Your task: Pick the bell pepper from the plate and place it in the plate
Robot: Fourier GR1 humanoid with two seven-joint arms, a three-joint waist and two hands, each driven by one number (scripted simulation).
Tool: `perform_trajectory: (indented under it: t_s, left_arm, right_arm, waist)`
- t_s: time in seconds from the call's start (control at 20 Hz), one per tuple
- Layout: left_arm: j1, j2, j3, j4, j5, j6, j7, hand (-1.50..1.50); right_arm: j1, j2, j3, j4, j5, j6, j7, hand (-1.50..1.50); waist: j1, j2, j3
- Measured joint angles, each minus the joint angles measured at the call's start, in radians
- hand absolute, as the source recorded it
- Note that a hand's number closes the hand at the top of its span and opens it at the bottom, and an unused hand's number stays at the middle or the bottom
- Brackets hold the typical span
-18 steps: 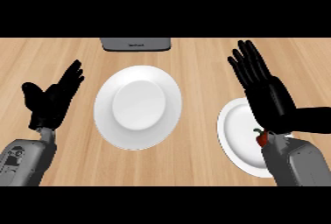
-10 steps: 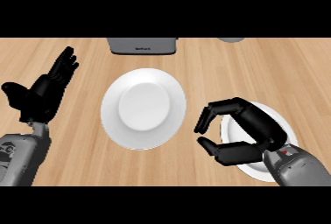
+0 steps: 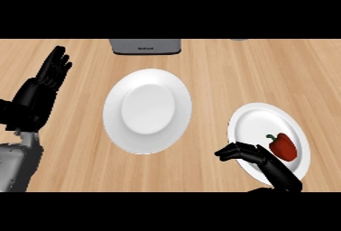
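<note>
Right hand (image 3: pixel 263 163) low at view's lower right, over near rim of right plate (image 3: pixel 250 122); fingers curled, tips pointing left, holding nothing. Pepper (image 3: pixel 283 146) lies on that plate, just right of hand, apparently not touching it. Pepper red, glossy, short green stem. Left hand (image 3: pixel 36 97) rests at left edge, fingers straight, up, empty. Centre plate (image 3: pixel 148 108) white, smooth, oval-looking, shallow well. Bench (image 3: pixel 220 72) pale wood grain. Dark grey object (image 3: pixel 145 46) at far edge, partly cut off.
</note>
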Motion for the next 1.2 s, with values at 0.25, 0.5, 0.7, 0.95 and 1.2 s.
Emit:
perform_trajectory:
  t_s: [0.25,0.5,0.7,0.95,1.2]
  left_arm:
    - [0.016,-0.007,0.01,-0.038,-0.007,-0.007,0.018,0.0]
    - [0.028,-0.012,0.015,-0.054,-0.015,-0.012,0.023,0.0]
    - [0.04,-0.01,0.021,-0.053,-0.012,-0.02,0.016,0.0]
    - [0.041,-0.019,0.014,-0.058,-0.019,-0.019,0.023,0.0]
    - [0.009,-0.034,0.012,-0.043,-0.032,-0.011,0.021,0.0]
  right_arm:
    - [0.021,-0.04,-0.113,0.049,-0.044,0.034,-0.18,-1.5]
    - [0.035,-0.159,-0.199,-0.09,-0.005,0.026,-0.085,-1.5]
    - [0.029,-0.297,-0.239,-0.158,0.088,0.04,0.064,-1.5]
    - [0.013,-0.451,-0.235,-0.257,0.199,0.127,0.289,-1.5]
    - [-0.013,-0.519,-0.172,-0.32,0.279,0.255,0.48,-1.5]
  waist:
    - [0.004,0.002,-0.001]
    - [-0.004,0.0,-0.003]
    - [-0.006,-0.002,-0.005]
    - [-0.004,-0.002,-0.006]
    - [0.004,0.002,-0.005]
